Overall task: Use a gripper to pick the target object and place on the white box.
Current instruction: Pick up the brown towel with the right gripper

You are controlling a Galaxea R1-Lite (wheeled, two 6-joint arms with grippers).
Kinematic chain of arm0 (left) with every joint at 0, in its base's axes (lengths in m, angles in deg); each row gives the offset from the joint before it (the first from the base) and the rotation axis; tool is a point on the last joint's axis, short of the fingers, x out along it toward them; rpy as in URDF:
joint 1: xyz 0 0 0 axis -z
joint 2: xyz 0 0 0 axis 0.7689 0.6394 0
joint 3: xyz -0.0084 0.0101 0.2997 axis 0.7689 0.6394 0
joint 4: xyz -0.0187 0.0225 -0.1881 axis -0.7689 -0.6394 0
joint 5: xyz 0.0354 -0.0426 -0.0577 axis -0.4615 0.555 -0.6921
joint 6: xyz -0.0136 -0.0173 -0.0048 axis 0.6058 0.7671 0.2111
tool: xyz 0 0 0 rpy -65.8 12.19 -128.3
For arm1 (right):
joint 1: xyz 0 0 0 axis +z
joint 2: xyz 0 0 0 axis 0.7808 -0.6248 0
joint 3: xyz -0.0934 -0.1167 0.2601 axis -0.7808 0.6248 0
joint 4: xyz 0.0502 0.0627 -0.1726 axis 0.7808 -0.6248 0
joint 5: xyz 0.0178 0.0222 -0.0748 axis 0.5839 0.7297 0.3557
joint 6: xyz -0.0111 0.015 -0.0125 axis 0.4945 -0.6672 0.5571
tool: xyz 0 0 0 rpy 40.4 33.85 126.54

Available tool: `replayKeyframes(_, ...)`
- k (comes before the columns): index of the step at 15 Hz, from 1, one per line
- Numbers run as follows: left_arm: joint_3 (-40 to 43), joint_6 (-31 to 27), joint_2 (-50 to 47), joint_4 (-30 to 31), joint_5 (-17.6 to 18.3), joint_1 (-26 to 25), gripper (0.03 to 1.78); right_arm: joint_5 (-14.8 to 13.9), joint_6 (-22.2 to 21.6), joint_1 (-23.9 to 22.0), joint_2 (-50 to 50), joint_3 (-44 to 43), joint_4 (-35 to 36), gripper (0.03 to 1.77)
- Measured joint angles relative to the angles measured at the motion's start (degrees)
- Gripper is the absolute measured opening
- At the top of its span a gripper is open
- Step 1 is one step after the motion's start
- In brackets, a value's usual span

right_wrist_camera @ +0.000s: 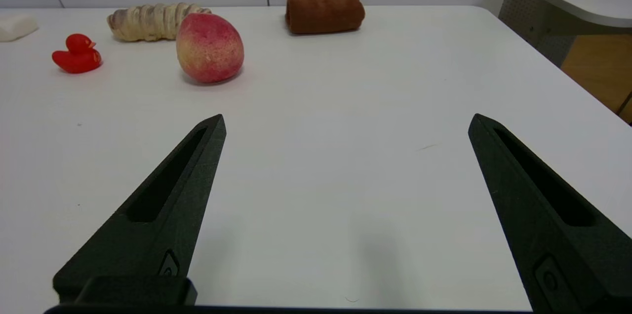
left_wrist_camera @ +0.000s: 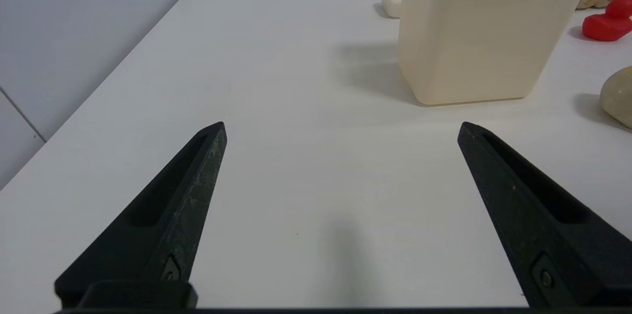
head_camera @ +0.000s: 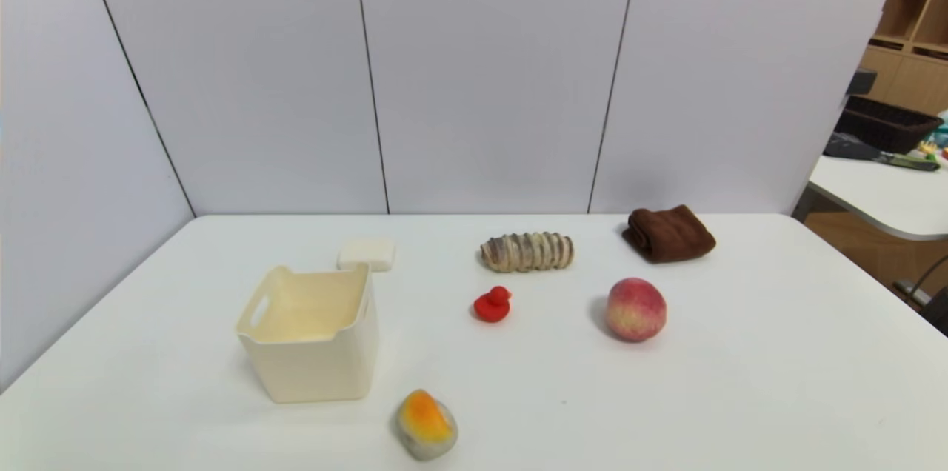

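Far back on the desk [head_camera: 740,397] lies the brown towel [head_camera: 670,233], folded, on the right side, behind the peach [head_camera: 635,309]. Nothing touches it. The white box [head_camera: 311,338] stands well apart on the left, its open top free to take the towel. Both tools wait raised at the near edge, jaws wide and holding nothing: the right tool [right_wrist_camera: 345,124] faces the towel, the left tool [left_wrist_camera: 340,129] faces the box. Neither shows in the head view.
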Motion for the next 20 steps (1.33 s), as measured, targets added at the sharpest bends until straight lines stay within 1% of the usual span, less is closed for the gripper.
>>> replayKeyframes(7, 0.00, 0.02, 0.00, 0.02, 0.00, 0.00, 1.69, 0.02, 0.13, 0.02, -0.28, -0.20, -0.89, 1.70)
replayKeyframes(9, 0.00, 0.00, 0.00, 0.00, 0.00, 0.02, 1.69, 0.02, 0.28, 0.05, -2.49, -0.76, -2.22, 1.70)
replayKeyframes(11, 0.00, 0.00, 0.00, 0.02, 0.00, 0.02, 1.69, 0.29, 0.30, 0.12, -5.66, -4.08, -4.97, 1.70)
replayKeyframes(15, 0.00, 0.00, 0.00, 0.00, 0.00, 0.00, 1.69, 1.16, 0.83, 0.07, -16.99, -14.86, -9.44, 1.70)
replayKeyframes(17, 0.00, 0.02, 0.00, 0.00, 0.00, 0.00, 1.69, 1.60, 1.27, -0.09, -24.62, -20.82, -10.62, 1.70)
replayKeyframes(20, 0.00, 0.00, 0.00, 0.02, 0.02, 0.00, 1.69, 1.95, 1.55, -0.21, -38.74, -30.24, -11.39, 1.70)
